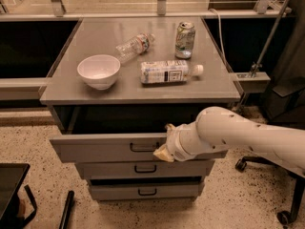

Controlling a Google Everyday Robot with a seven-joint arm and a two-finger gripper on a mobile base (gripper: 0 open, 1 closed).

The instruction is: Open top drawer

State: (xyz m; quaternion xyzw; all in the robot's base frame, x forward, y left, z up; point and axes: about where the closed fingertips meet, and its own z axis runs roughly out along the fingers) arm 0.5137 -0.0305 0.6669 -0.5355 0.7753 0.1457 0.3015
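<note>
The top drawer (100, 148) is a wide grey metal drawer under the tabletop. It stands pulled out toward me, with a dark gap behind its front panel. Its small black handle (142, 147) is at the panel's centre. My gripper (163, 149) is at the end of the white arm (238, 135), right beside the handle on its right, against the drawer front. Two narrower grey drawers (145, 168) sit below it, both pushed in.
On the grey table (62, 92) are a white bowl (98, 71), a clear plastic bottle (135, 45) lying down, a white bottle (169, 72) lying down and a soda can (185, 39). An office chair base (286, 209) is at lower right. A black object (12, 190) is at lower left.
</note>
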